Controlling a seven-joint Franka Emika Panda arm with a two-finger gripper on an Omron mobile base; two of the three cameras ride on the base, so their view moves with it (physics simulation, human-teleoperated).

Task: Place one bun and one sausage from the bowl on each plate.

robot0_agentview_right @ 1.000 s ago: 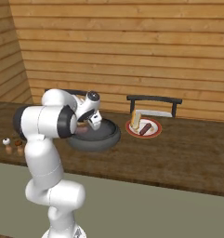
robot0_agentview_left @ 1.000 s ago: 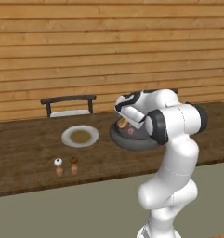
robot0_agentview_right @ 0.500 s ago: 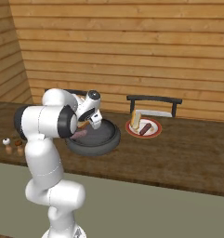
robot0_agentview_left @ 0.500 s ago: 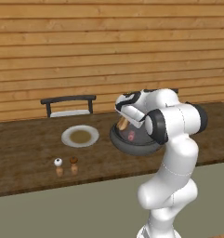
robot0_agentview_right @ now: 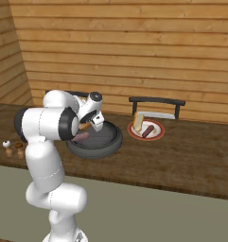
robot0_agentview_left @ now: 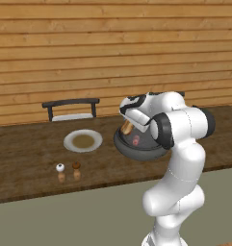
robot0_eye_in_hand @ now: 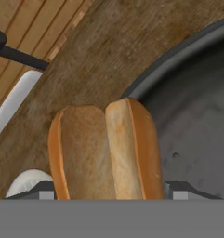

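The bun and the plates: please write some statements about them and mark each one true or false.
1. The gripper holds a bun. True.
2. The plate left of the bowl already has a bun on it. False: it carries no food.
3. A sausage lies in the bowl. True.
4. The plate right of the bowl carries nothing. False: a bun and a sausage lie on it.
5. The two small shakers stand inside the bowl. False: they stand on the counter, near its front edge.

Split bun (robot0_eye_in_hand: 105, 151) above bowl (robot0_eye_in_hand: 197, 116) rim
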